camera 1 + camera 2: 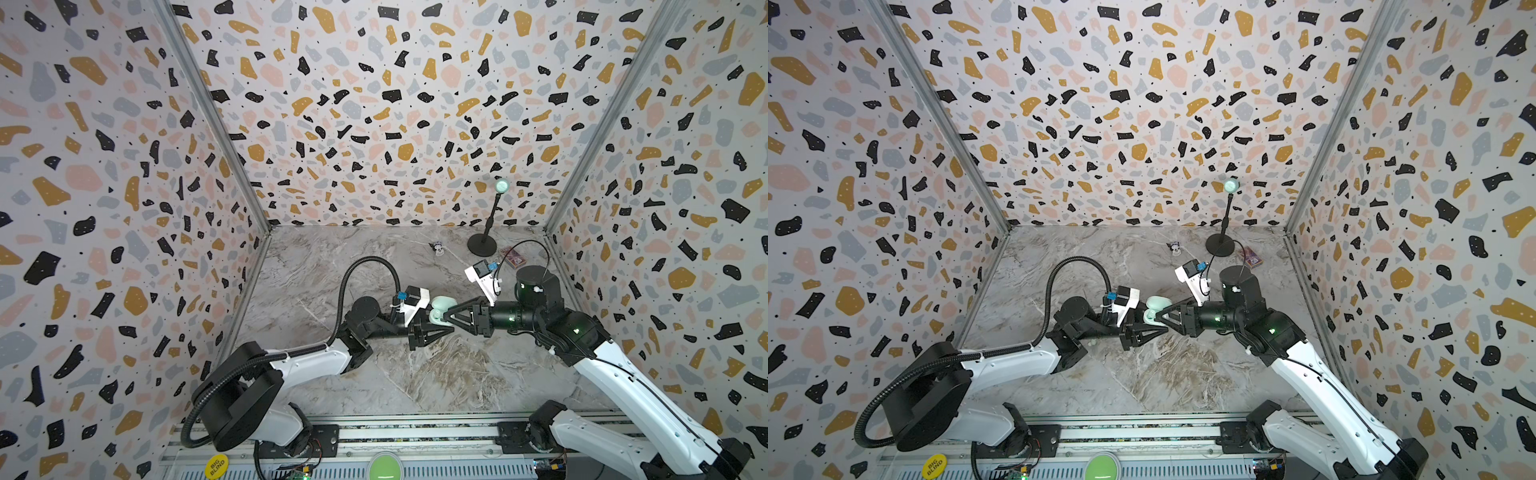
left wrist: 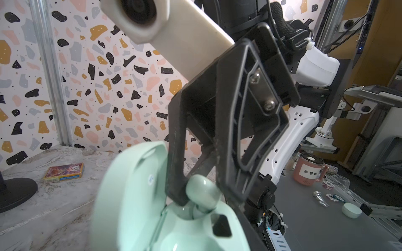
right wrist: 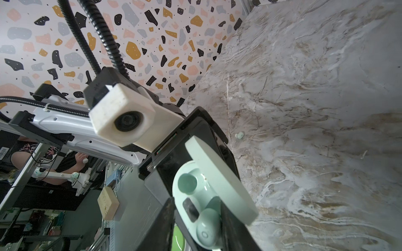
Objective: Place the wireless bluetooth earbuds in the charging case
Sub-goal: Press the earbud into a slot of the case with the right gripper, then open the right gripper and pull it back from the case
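Note:
My left gripper point(image 1: 436, 325) is shut on the mint charging case point(image 1: 438, 309) point(image 1: 1152, 309) and holds it above the table with its lid point(image 3: 217, 180) open. A whitish-mint earbud point(image 2: 202, 191) point(image 3: 207, 230) sits in one socket of the case. My right gripper point(image 1: 445, 318) point(image 3: 196, 204) reaches in from the right. It stands open around that earbud, one finger point(image 2: 174, 173) against it and the other a little off it. The case's second socket point(image 3: 187, 183) is empty. A second whitish earbud point(image 3: 239, 135) lies on the marble table.
At the back right stand a black round-based stand point(image 1: 482, 245) with a mint head, a card box point(image 1: 513, 257) and a small black-and-white object point(image 1: 437, 248). Patterned walls close three sides. A green button point(image 1: 384, 467) sits on the front rail.

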Available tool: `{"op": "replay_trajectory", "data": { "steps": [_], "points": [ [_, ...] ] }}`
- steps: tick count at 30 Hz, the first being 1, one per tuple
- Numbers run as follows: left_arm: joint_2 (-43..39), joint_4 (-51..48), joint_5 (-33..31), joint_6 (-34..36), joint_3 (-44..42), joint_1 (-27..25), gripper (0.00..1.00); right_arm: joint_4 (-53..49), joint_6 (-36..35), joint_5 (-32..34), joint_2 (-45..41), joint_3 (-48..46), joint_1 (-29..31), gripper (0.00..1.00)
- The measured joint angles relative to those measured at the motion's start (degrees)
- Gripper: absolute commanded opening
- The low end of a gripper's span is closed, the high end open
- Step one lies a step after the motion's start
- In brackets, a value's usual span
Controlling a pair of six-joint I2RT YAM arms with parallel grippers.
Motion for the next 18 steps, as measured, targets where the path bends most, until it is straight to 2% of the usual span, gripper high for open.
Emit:
{"op": "replay_trajectory", "data": {
  "steps": [18],
  "points": [
    [0.0,-0.2,-0.9,0.0,0.0,0.0,0.05,-4.8,-1.7,3.9,2.5,5.0,3.0,0.61]
  ]
}}
